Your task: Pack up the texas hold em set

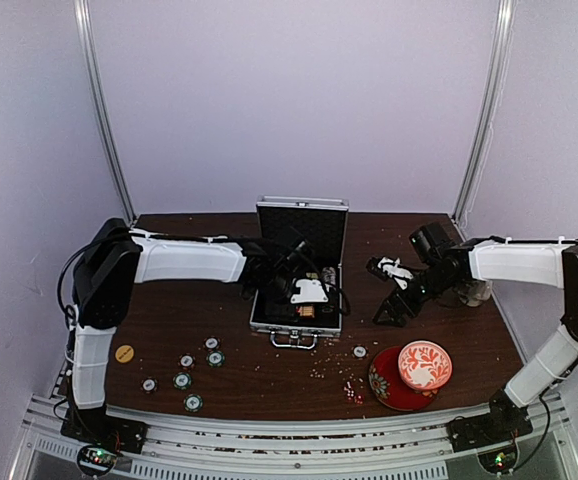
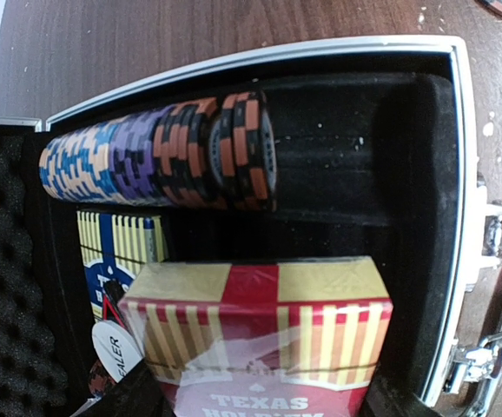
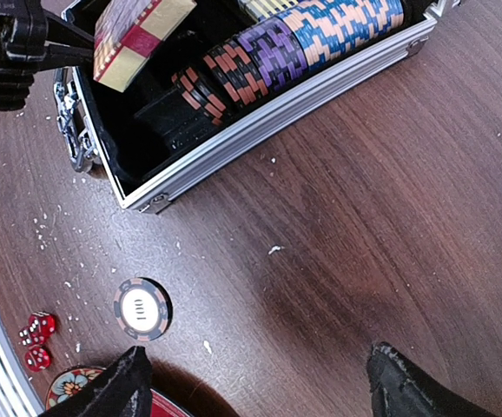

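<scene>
Clearly mid-placement: left gripper (image 2: 255, 401) pinches the red-and-tan card box (image 2: 260, 326) across its width, one dark finger at each lower corner. The box hangs over the open silver briefcase (image 2: 461, 156). It looks tilted in the right wrist view and is not seated; black lining shows bare beyond it. Against the case's long wall lies a row of chips (image 2: 160, 152) on edge, blue-tan, purple and orange-black, filling roughly half its trough. A second deck (image 2: 116, 248), blue and yellow, lies flat near the foam-lined lid, with a white dealer button (image 2: 114, 347) on it or just beside it; cannot tell which. Right gripper (image 3: 260, 387) is spread wide, holding nothing, hovering over the table just beside the case's long wall. Near it are one loose chip marked 100 (image 3: 142, 308) and red dice (image 3: 41, 326), close to the rim of the red saucer (image 3: 77, 387). The top view shows more loose chips (image 1: 182, 380) scattered well apart from the case, on the left arm's side. The patterned bowl (image 1: 424, 364) sits on the saucer and is not part of the set. Judgement: the step in hand is stowing the card box, and packing is partway done. The next move calls for levelling the box, lowering it into the free part of the card slot, then letting go. Chips and dice remain to be gathered, and the lid to be shut.
</scene>
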### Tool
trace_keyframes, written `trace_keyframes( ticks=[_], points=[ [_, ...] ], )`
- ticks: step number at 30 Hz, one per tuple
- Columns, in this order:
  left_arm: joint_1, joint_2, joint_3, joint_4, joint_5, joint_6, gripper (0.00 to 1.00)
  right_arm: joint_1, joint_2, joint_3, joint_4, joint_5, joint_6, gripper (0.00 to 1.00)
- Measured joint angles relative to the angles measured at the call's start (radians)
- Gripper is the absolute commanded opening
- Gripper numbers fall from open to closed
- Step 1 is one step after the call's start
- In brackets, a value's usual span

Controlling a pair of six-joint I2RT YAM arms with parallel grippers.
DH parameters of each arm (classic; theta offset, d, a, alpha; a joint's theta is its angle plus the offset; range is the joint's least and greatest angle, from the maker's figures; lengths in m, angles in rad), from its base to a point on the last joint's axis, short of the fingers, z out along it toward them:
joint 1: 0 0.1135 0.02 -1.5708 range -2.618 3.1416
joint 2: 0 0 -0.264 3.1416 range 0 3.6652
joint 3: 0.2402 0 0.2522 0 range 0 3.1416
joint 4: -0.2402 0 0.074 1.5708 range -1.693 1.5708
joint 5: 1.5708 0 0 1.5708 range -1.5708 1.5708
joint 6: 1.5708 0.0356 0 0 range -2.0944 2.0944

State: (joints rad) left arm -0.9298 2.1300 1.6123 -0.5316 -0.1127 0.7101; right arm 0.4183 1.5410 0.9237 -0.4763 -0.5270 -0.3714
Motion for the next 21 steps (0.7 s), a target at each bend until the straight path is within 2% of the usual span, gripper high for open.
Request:
trace_keyframes(
  ticks=[4, 19, 21],
  points=[
    [-0.003, 0.000, 0.002, -0.005, 0.000, 0.003, 0.61, 0.000, 0.003, 0.000, -0.001, 0.000, 0.000, 0.86],
    [-0.008, 0.047, 0.064, -0.050, 0.000, 0.002, 0.78, 0.000, 0.009, 0.000, -0.007, 0.003, -0.018, 0.86],
    [-0.008, 0.047, 0.071, -0.060, -0.002, 0.002, 0.86, 0.000, 0.009, 0.000, -0.007, 0.003, -0.019, 0.86]
  ],
)
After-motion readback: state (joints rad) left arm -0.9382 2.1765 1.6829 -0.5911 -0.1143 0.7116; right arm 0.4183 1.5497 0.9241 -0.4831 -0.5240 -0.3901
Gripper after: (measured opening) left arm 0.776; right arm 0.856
